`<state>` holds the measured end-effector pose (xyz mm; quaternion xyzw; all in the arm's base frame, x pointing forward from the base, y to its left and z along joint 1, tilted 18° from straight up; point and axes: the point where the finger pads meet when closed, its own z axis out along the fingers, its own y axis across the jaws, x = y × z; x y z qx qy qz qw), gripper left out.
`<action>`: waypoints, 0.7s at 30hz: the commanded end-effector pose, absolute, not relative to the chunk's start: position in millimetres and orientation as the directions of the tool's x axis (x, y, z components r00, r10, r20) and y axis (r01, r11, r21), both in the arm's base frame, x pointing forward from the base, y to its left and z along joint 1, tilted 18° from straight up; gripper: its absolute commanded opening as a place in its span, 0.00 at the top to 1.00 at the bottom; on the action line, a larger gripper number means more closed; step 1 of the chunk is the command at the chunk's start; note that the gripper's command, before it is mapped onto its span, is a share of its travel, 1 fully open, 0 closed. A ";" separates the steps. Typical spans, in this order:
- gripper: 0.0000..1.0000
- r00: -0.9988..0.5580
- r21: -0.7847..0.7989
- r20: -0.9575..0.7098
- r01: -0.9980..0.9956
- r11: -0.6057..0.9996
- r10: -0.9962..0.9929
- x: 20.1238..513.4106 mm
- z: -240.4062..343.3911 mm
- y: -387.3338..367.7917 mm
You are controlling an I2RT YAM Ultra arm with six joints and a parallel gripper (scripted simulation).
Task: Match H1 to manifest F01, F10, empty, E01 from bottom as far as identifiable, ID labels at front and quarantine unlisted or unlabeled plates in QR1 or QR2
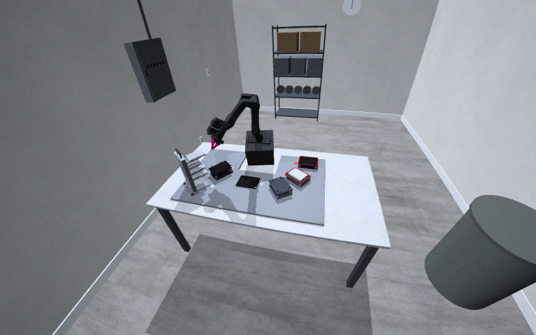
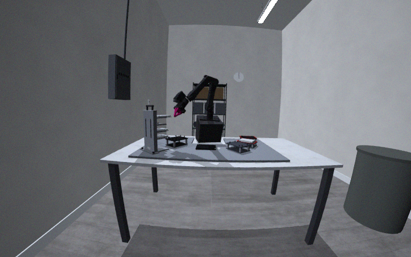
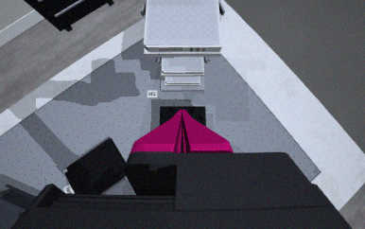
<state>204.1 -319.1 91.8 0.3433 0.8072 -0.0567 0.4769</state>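
The plate hotel H1 stands at the table's left end; it also shows in the exterior view. In the wrist view I look down its front: a pale plate on the top shelf, and two more pale plate ends below it. I can read the label H1. My gripper is shut and empty, its magenta fingers pressed together. It hangs in the air in front of the hotel, near its top level, above a black raised nest.
A flat black nest and a grey raised nest lie mid-mat. A red-framed nest holds a white plate; a second red-framed nest behind it looks empty. The arm's black base stands at the back.
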 end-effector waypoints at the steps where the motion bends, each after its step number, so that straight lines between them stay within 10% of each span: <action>1: 1.00 -0.302 0.226 -0.820 0.609 0.760 0.486 205.3 98.9 -324.4; 21: 1.00 -0.302 0.226 -0.820 0.609 0.760 0.486 214.1 101.4 -332.2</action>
